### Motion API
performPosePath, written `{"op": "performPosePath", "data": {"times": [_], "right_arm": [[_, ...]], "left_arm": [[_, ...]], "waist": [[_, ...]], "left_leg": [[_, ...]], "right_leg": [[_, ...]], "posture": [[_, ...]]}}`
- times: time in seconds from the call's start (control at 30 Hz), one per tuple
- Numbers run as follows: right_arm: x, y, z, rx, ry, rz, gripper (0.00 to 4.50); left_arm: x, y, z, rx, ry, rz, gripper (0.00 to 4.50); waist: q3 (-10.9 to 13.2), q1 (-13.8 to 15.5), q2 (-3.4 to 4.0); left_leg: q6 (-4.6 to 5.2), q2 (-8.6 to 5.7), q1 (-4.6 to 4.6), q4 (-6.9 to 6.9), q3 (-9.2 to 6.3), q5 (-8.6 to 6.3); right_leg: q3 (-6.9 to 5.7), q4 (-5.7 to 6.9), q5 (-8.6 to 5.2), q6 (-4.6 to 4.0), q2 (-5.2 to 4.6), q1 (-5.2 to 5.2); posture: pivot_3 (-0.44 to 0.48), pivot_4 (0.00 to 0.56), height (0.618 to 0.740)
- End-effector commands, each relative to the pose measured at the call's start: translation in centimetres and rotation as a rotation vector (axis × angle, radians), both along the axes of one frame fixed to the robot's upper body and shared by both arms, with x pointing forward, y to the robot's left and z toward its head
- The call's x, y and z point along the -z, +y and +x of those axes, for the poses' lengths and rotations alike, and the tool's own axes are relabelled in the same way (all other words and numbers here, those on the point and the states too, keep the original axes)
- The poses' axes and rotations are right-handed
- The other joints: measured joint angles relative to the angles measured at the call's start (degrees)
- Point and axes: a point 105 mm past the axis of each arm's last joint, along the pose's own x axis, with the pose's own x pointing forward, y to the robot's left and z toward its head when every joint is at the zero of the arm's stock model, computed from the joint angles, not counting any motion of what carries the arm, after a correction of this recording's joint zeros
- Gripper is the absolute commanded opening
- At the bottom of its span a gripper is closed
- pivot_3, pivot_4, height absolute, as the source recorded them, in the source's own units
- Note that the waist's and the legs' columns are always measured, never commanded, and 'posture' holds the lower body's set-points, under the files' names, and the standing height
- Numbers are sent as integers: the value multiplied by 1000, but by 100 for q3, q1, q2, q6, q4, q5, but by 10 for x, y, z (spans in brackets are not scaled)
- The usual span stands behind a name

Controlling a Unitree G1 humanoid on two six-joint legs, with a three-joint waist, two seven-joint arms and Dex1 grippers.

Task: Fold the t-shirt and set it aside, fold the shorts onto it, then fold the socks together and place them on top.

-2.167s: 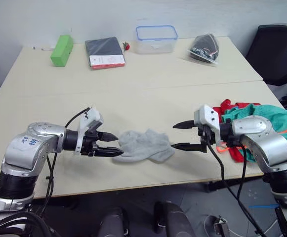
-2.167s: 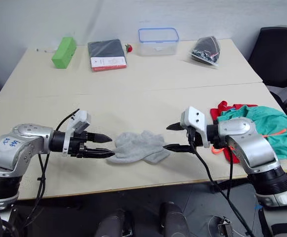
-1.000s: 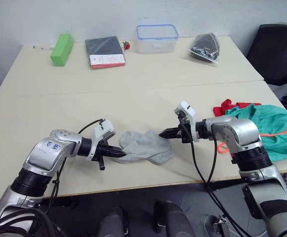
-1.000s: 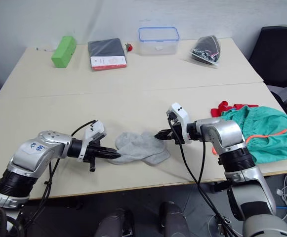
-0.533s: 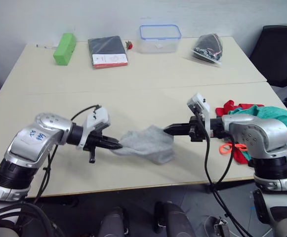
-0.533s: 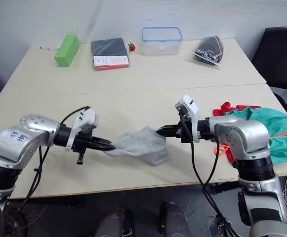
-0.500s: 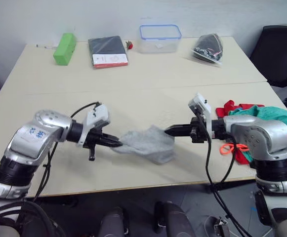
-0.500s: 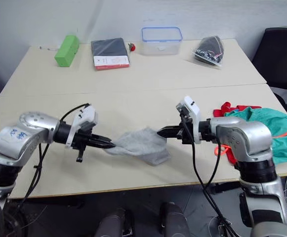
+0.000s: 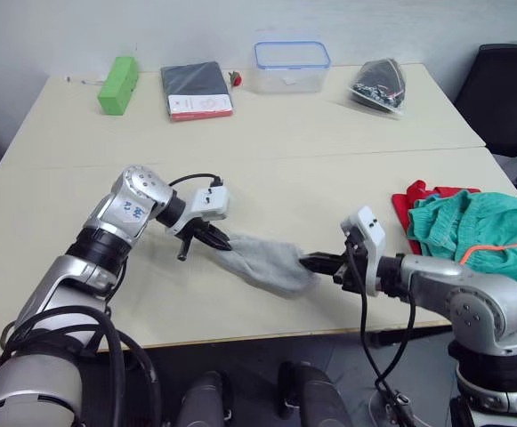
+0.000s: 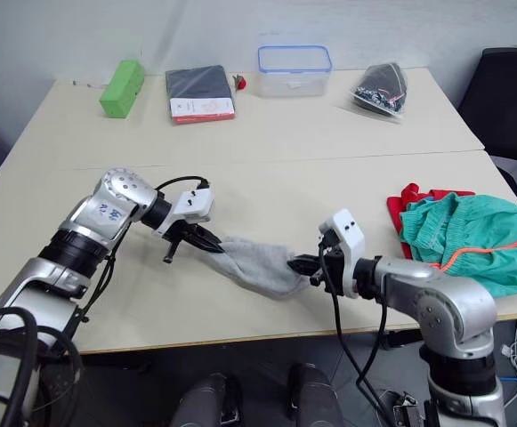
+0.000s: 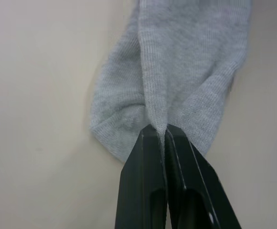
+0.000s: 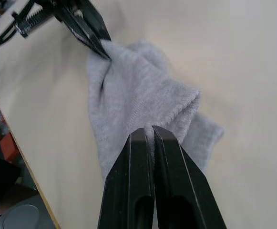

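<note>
Since the earlier frame both arms have swung round, the left pincer [image 9: 223,243] and right pincer [image 9: 311,262] each clamped on the socks [image 9: 267,263], stretching them near the surface's [image 9: 347,151] front edge, so the fold looks underway while the shorts [image 9: 476,233] and t-shirt [image 9: 411,196] wait at the right edge.

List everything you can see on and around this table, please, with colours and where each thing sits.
light grey knit socks: one pair, grey, near edge, pinched at both ends
bright red fabric t-shirt: one, red, right side, under the shorts
teal-green fabric shorts: one, teal with orange drawstring, on the t-shirt
green rectangular block: one, green, far left
black flat packet: one, black with red-white end, far edge
clear plastic box with blue lid: one, far centre
dark filled clear bag: one, far right
black chair: one, beyond the right corner
beige wooden table: one
left end effector: black, shut on socks
right end effector: black, shut on socks
</note>
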Motion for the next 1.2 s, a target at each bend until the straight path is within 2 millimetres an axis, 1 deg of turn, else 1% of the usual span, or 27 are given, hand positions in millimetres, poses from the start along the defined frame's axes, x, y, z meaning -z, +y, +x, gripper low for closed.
{"op": "performPosePath", "data": {"times": [0.03, 0.17, 0.27, 0.37, 0.47, 0.6, 0.63, 0.67, 0.7, 0.73, 0.77, 0.8, 0.9, 1.07, 1.17, 1.2], "right_arm": [[-4, -2, -4, 19, -72, -35, 59], [-6, -10, 5, 85, -99, -33, 59], [-8, -12, 5, 83, -103, -29, 59], [-8, -11, 3, 68, -93, -24, 0], [-8, -10, 0, 46, -78, -17, 682], [-10, -11, -3, 28, -73, -17, 2090], [-10, -11, -4, 23, -71, -17, 2373], [-11, -11, -4, 18, -71, -17, 2746], [-13, -12, -5, 13, -73, -14, 3056], [-14, -12, -6, 10, -74, -11, 3517], [-15, -12, -7, 4, -76, -7, 3796], [-17, -12, -7, -1, -79, -4, 4103], [-20, -12, -8, -9, -86, 2, 4103], [-20, -11, -11, -20, -83, 5, 4103], [-19, -10, -12, -18, -79, 9, 4130], [-19, -10, -13, -17, -78, 11, 4130]], "left_arm": [[-4, -2, 8, 22, -46, 12, 0], [-9, -7, 10, 32, -54, -38, 0], [-12, -7, 8, 41, -62, -62, 0], [-18, -7, 5, 49, -66, -103, 720], [-25, -7, 2, 58, -80, -138, 1554], [-36, -7, 1, 56, -118, -167, 2900], [-39, -7, 1, 57, -128, -174, 3157], [-42, -8, 2, 54, -142, -182, 3492], [-43, -9, 3, 49, -149, -187, 3770], [-44, -10, 4, 45, -152, -189, 4180], [-43, -10, 3, 46, -153, -183, 4458], [-41, -9, 2, 53, -143, -170, 4500], [-35, -8, 4, 33, -110, -145, 4500], [-33, -15, 14, -14, -66, -156, 4500], [-32, -15, 14, -13, -18, -159, 3894], [-32, -15, 13, -7, -6, -153, 3593]], "waist": [[0, 0, 0], [0, 0, 0], [0, 4, 0], [0, 8, 0], [0, 7, 0], [0, 10, 0], [0, 12, 0], [0, 15, 0], [0, 17, 0], [0, 17, 0], [0, 18, 0], [0, 19, 0], [0, 19, 0], [0, 26, -1], [0, 26, -1], [0, 26, -1]], "left_leg": [[4, 2, 1, 0, 0, 0], [8, 4, 1, 1, -1, 0], [8, 5, 0, 1, -3, 0], [8, 4, 0, 1, -3, 1], [8, 5, 0, 1, -3, 1], [8, 5, 0, 1, -3, 1], [8, 5, 0, 1, -3, 1], [8, 5, 0, 1, -3, 1], [8, 4, 0, 1, -4, 1], [8, 4, 0, 1, -3, 1], [8, 4, 1, 1, -3, 1], [8, 4, 1, 1, -4, 1], [8, 3, 1, 2, -3, 2], [8, 0, 1, 3, -3, 2], [9, -1, 1, 5, -3, 3], [9, -1, 0, 5, -3, 2]], "right_leg": [[-3, 0, 1, 2, -2, 0], [-8, 1, 2, 4, -3, 0], [-8, 1, 2, 4, -2, 0], [-9, 2, 2, 4, -2, 1], [-12, 2, 2, 4, -2, 1], [-10, 3, 2, 4, -2, 1], [-10, 3, 2, 4, -2, 2], [-11, 2, 3, 5, -1, 2], [-11, 3, 3, 5, -2, 2], [-11, 3, 3, 5, -2, 2], [-11, 2, 3, 5, -2, 3], [-11, 3, 3, 5, -1, 4], [-16, 3, 3, 6, 0, 4], [-22, 4, 3, 6, 1, 4], [-25, 2, 5, 8, 1, 5], [-26, 2, 5, 8, 1, 4]], "posture": [[0, 150, 740], [0, 150, 740], [0, 150, 740], [0, 150, 740], [0, 150, 740], [0, 150, 740], [0, 150, 740], [0, 150, 740], [0, 150, 740], [0, 150, 740], [0, 150, 740], [0, 150, 740], [0, 150, 740], [0, 150, 740], [0, 150, 740], [0, 150, 740]]}}
